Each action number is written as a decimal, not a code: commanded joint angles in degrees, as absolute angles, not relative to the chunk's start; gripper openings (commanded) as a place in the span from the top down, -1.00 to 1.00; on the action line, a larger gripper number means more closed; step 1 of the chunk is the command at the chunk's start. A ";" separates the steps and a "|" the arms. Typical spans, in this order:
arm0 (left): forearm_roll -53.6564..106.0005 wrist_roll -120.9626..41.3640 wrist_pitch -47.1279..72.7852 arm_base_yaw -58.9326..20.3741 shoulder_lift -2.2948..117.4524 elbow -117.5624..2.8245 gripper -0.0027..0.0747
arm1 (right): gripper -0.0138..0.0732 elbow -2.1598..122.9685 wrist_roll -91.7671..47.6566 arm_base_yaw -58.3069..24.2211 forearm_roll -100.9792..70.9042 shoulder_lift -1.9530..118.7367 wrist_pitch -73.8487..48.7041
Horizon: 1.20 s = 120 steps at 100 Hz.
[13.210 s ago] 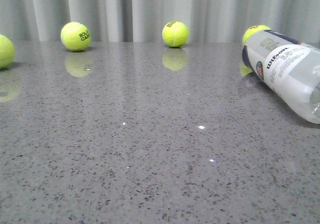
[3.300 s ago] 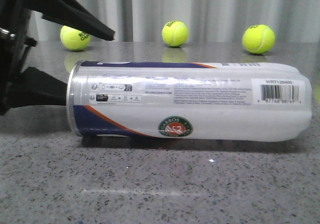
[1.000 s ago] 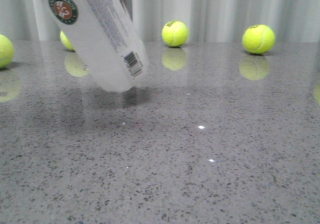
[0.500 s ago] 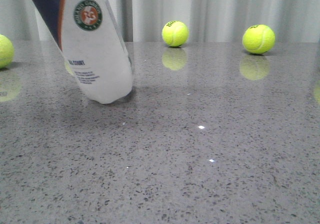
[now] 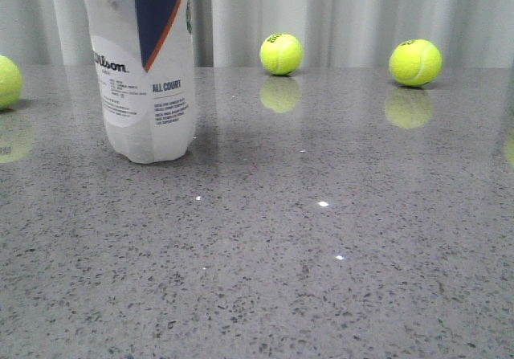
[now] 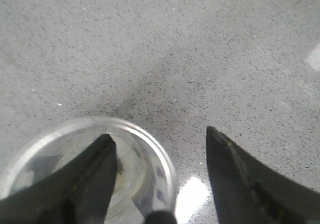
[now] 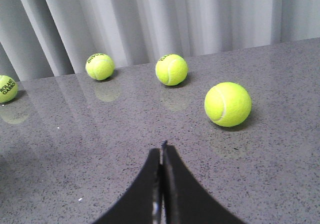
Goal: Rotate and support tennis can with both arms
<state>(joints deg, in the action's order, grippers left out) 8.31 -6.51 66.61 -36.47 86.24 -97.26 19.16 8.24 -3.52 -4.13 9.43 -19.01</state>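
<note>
Clear tennis can [image 5: 144,70] upright, "Wilson", "ALL COURT"; left hand [image 6: 160,176] spread; right hand [image 7: 163,176] pressed together.

A grey speckled tabletop [image 5: 321,279] is shown, backed by a pale pleated curtain [image 5: 353,14]. Three tennis balls are seen in the front view: one at the left edge [image 5: 8,82], one at centre rear [image 5: 282,54], and one at right rear [image 5: 415,62], each mirrored in the glossy tabletop, well apart.
</note>
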 commanded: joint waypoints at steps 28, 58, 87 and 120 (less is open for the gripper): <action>7.19 -6.56 63.19 -36.97 84.23 -99.35 -0.07 | 0.84 20.62 7.51 -3.09 -3.74 9.97 -14.58; 5.54 -6.69 53.43 -36.97 79.57 -98.59 0.45 | 0.84 20.62 7.51 -3.09 -3.74 9.97 -14.58; -1.35 -2.93 36.76 -36.97 64.24 -79.83 0.99 | 0.84 20.62 7.51 -3.09 -3.74 9.97 -14.58; -16.37 10.38 35.27 -36.97 49.94 -62.73 0.99 | 0.84 20.62 7.51 -3.09 -3.74 9.97 -14.58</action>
